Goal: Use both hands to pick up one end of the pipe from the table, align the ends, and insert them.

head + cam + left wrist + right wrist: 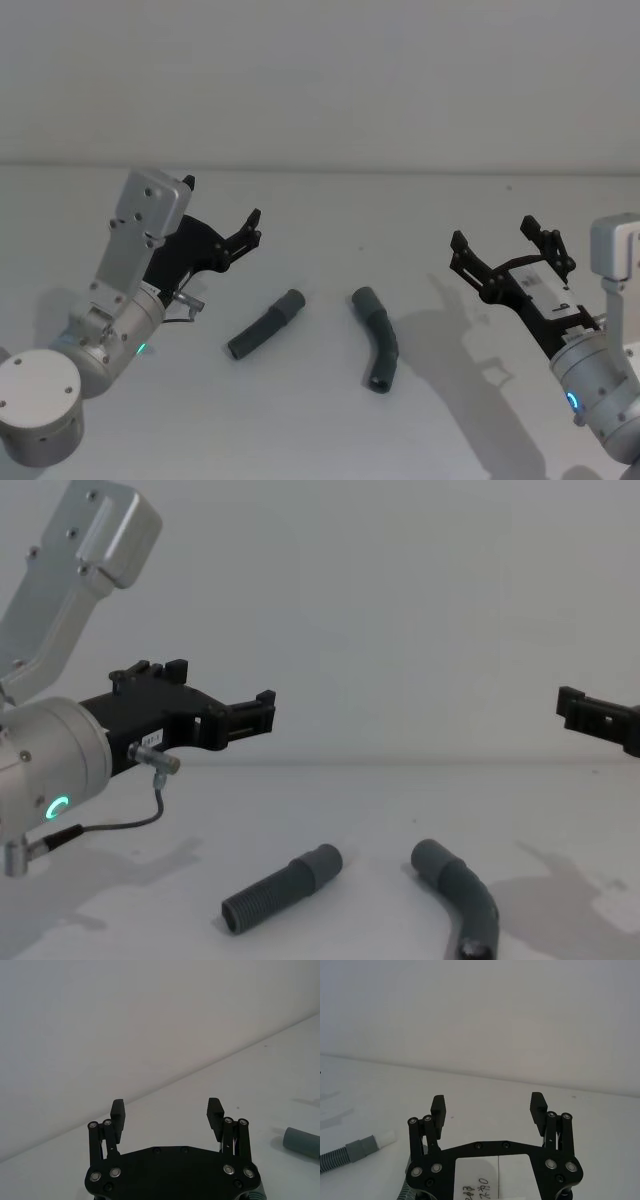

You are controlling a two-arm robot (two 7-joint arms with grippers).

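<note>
Two dark grey ribbed pipe pieces lie on the white table point(320, 430). The straight piece point(267, 324) point(280, 888) is left of centre, and the bent piece point(378, 338) point(460, 890) is just right of it, with a gap between their upper cuffs. My left gripper point(222, 205) point(167, 1107) point(225, 688) hovers open and empty above the table, up and left of the straight piece. A grey cuff point(301, 1142) shows beside it. My right gripper point(493, 232) point(488, 1102) point(575, 705) hangs open and empty, right of the bent piece. A ribbed hose point(340, 1156) with a white tip point(386, 1137) lies in the right wrist view.
A plain white wall point(320, 80) rises behind the table. Bare table surface lies between and in front of the two arms. A thin grey cable point(150, 800) loops under the left wrist.
</note>
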